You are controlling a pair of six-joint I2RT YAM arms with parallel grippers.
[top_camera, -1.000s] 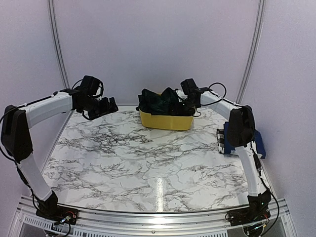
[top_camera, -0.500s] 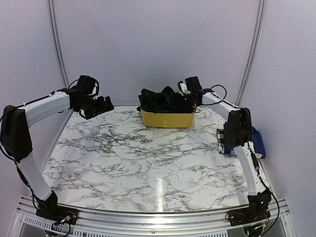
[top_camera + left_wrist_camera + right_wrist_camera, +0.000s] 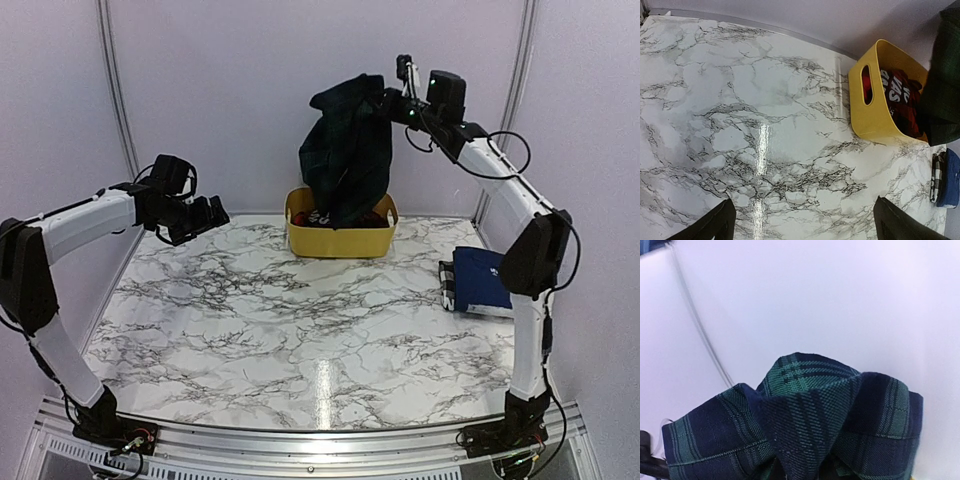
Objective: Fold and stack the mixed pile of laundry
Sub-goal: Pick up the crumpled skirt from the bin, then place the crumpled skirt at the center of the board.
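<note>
Tabletop (image 3: 300, 330) is waiting as the folding surface, and the step in hand looks like drawing one garment out of the mixed laundry pile. The dark green-navy tartan garment (image 3: 345, 160) is hanging full length over the yellow tub (image 3: 338, 242), its lower end reaching down inside the rim. A plain navy blue garment (image 3: 485, 282) is lying folded at the table's right edge. The red garment (image 3: 900, 97) with white lettering is sitting in the tub.

Next, I judge, the tartan needs carrying clear of the tub and spreading flat, probably with a second grip on another corner.

The right arm is stretching high and far, the right gripper (image 3: 388, 102) clamped on the cloth's bunched top. The left arm is hovering over the far left of the table, the left gripper (image 3: 212, 215) spread wide, holding nothing.
</note>
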